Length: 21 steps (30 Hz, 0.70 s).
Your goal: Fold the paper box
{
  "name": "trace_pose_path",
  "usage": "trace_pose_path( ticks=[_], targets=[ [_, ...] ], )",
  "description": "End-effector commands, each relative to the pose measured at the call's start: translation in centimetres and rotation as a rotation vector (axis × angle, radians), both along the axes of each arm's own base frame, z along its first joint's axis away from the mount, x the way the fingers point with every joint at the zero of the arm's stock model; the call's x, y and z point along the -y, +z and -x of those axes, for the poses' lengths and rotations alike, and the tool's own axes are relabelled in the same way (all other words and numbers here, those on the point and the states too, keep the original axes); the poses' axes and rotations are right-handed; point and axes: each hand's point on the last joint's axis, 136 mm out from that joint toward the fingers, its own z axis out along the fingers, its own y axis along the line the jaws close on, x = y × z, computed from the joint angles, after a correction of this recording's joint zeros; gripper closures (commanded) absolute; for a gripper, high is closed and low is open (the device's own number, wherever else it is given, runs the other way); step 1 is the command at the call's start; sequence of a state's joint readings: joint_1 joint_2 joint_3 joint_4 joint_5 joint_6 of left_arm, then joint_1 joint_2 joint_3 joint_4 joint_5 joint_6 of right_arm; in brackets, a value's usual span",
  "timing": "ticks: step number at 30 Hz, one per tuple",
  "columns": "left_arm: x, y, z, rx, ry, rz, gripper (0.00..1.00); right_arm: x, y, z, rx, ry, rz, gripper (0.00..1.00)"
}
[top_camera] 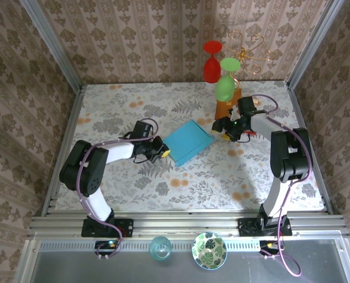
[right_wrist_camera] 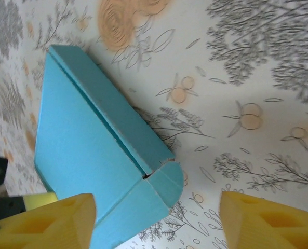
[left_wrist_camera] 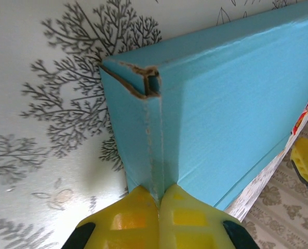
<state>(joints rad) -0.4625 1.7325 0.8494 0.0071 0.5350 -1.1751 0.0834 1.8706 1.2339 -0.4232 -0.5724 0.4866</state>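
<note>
The paper box [top_camera: 187,141] lies flat on the flowered table, its lid down but its front flap not tucked in, sky-blue side out. My left gripper [top_camera: 162,152] is shut on its near-left corner. In the left wrist view the yellow fingertips [left_wrist_camera: 138,207] press together on the box's [left_wrist_camera: 221,104] creased edge, and the corner above them is frayed. My right gripper [top_camera: 222,127] hovers open at the box's right corner. In the right wrist view its fingers [right_wrist_camera: 55,218] stand far apart, with the box's [right_wrist_camera: 81,150] rounded tab below and between them, untouched.
A brown-orange block [top_camera: 228,106] stands just behind the right gripper. Red [top_camera: 212,62] and green [top_camera: 225,82] glasses hang from a gold rack [top_camera: 251,50] at the back right. A glass [top_camera: 160,247] and a patterned bowl [top_camera: 208,250] sit below the near edge.
</note>
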Motion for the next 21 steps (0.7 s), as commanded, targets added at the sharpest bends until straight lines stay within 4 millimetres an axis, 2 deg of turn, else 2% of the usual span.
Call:
trace_pose_path(
  ticks=[1, 8, 21],
  targets=[
    [-2.6, -2.4, 2.6, -0.084, -0.063, -0.064, 1.0, -2.0, 0.4, 0.4, 0.018, 0.131, -0.08, 0.32],
    [-2.8, -1.1, 2.1, 0.018, -0.166, 0.055, 1.0, -5.1, -1.1, 1.5, -0.027, 0.256, -0.132, 0.3],
    [-4.0, -0.7, 1.2, 0.055, -0.252, 0.133, 1.0, -8.1, -1.7, 1.9, -0.057, 0.33, -0.272, 0.29]
  ],
)
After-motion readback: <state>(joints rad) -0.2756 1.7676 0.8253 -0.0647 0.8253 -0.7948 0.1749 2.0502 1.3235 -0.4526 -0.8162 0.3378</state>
